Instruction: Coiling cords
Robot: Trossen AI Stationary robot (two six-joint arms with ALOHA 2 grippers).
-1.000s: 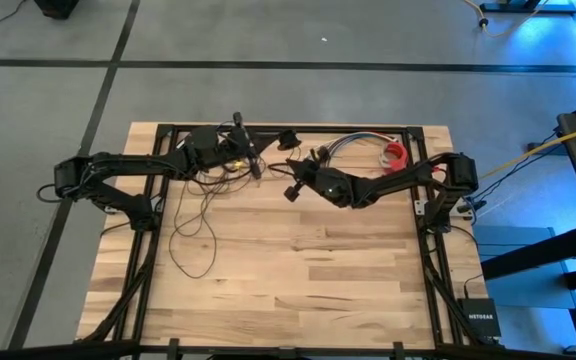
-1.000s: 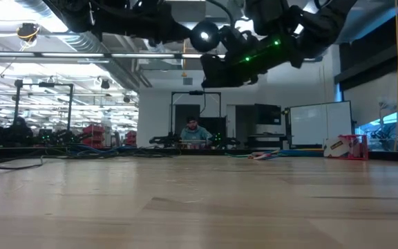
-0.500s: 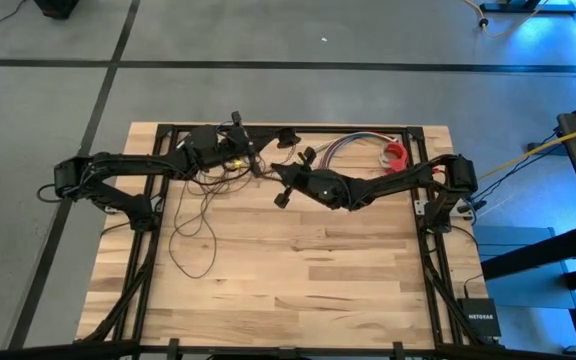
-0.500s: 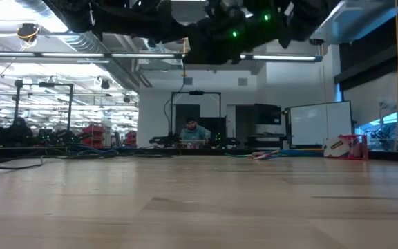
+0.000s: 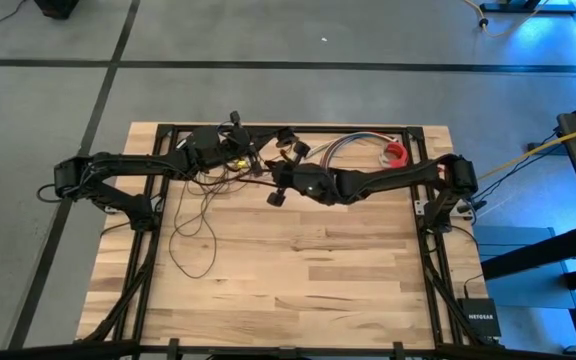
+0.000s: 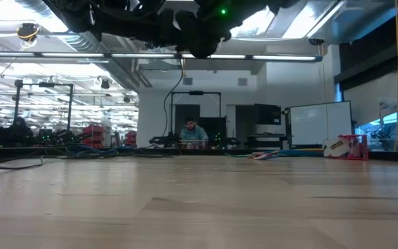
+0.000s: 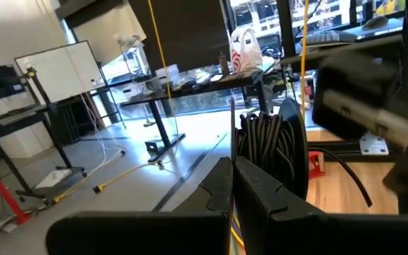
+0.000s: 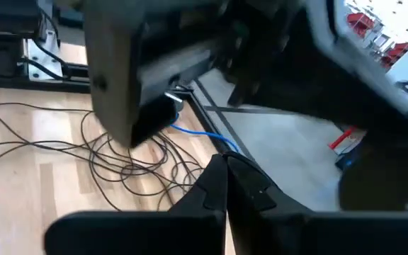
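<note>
High view: both my pincers, left [image 5: 255,163] and right [image 5: 281,166], hang clenched, the left holding a spool of black cord by its rim, near the table's [image 5: 298,270] far edge, above the cord [image 5: 200,218], probably to gather its loops.

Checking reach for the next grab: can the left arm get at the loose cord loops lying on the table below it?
Probably yes. The left gripper, shut, hangs above the table near its far edge, and the cords trail on bare wood beside that arm with nothing over them. The right gripper, also shut, hangs close by, off to the side.
</note>
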